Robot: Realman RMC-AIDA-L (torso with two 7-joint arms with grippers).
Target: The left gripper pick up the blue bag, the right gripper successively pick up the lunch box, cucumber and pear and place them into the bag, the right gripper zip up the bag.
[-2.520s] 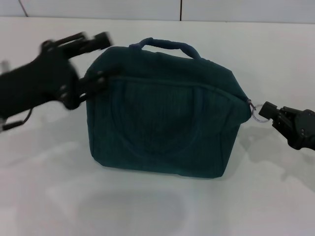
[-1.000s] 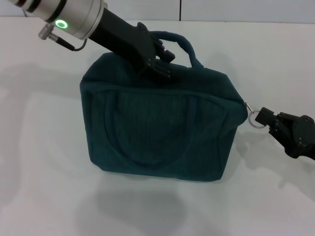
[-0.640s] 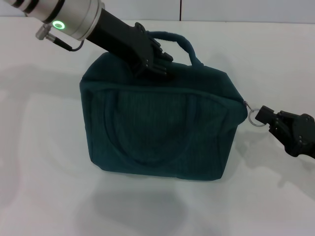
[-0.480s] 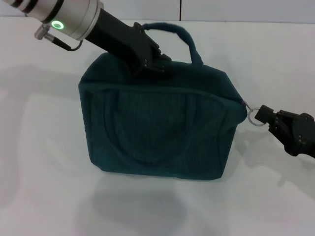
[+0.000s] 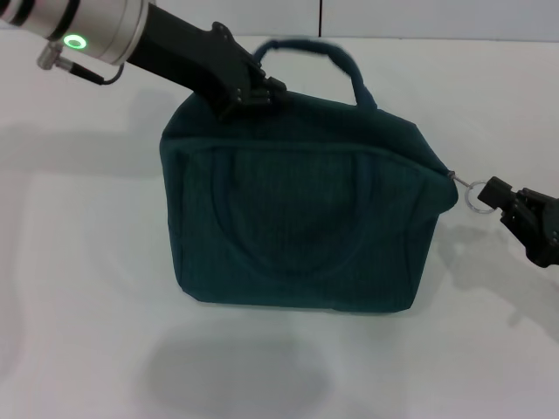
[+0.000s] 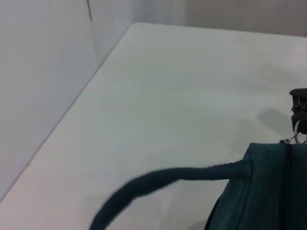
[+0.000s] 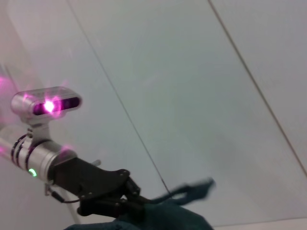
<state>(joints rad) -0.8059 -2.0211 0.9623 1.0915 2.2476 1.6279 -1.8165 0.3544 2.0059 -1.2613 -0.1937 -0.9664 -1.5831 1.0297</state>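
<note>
The blue bag (image 5: pixel 306 227) stands mid-table with its zip shut. My left gripper (image 5: pixel 251 90) reaches in from the upper left and is closing on the left end of the bag's far handle (image 5: pixel 336 54). In the left wrist view that handle (image 6: pixel 158 179) runs to the bag's top corner (image 6: pixel 273 191). My right gripper (image 5: pixel 493 194) sits at the bag's right end, shut on the metal zip ring (image 5: pixel 474 195). In the right wrist view the left gripper (image 7: pixel 127 196) is above the bag (image 7: pixel 163 218). The lunch box, cucumber and pear are out of view.
The bag rests on a white table (image 5: pixel 87 288), which casts a soft shadow (image 5: pixel 236 375) in front of it. A pale wall (image 5: pixel 437 17) with a vertical seam runs along the far edge.
My left gripper swung from the bag's left end over its top and began closing on the far handle. The bag shifted right, and the right gripper moved with it.
</note>
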